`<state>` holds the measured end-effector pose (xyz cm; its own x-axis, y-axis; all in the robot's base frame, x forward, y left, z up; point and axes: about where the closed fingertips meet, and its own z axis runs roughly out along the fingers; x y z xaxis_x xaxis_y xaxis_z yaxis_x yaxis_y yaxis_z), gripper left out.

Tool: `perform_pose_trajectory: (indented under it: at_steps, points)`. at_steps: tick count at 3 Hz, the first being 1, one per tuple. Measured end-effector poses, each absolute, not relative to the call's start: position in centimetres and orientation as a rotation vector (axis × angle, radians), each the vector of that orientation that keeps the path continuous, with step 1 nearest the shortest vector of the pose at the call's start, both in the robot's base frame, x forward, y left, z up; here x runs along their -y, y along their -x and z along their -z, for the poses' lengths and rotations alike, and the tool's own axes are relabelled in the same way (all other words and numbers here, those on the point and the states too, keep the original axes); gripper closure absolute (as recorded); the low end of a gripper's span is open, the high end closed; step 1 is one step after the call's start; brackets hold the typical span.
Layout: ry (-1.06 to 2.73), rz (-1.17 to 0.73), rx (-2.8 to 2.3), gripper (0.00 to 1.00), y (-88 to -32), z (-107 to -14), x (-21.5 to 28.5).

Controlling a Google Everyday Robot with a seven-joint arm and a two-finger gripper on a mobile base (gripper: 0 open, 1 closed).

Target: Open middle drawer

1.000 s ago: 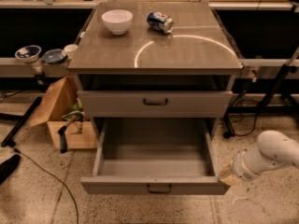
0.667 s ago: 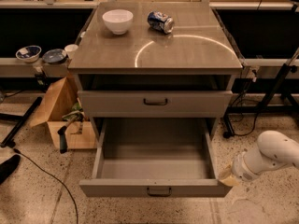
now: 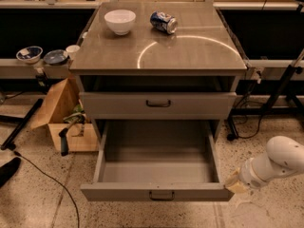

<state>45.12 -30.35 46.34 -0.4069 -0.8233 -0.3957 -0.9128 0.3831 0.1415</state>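
Camera view: grey cabinet on a speckled floor. Tabletop (image 3: 190, 51): one white bowl (image 3: 119, 21) at rear left; one blue drink can (image 3: 163, 22) on its side just beside it to the right, the two apart. Upper drawer (image 3: 199, 106): closed, taller front, dark bar handle at centre. Middle drawer (image 3: 118, 192): below the upper one, pulled well out toward the camera, plain grey interior showing nothing inside, small black bar handle (image 3: 161, 195) at the centre of its front. Hand (image 3: 234, 183): low at lower right, on the end of a white arm (image 3: 285, 158), right at the drawer's front right corner; contact cannot be told, but its fingers are slightly apart. Left of cabinet: open cardboard box (image 3: 57, 108) on the floor; two dark bowls (image 3: 29, 54) on a low ledge.
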Motion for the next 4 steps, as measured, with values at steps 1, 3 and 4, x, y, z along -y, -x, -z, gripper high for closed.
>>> perform_pose_trajectory:
  at_steps: [1,3,4]
  points:
    - [1.535,-0.495,-2.384,0.62,-45.12,-46.34,30.35]
    - [1.535,-0.496,-2.384,0.16,-45.12,-46.33,30.35]
    - [1.535,-0.496,-2.384,0.00,-45.11,-46.33,30.35]
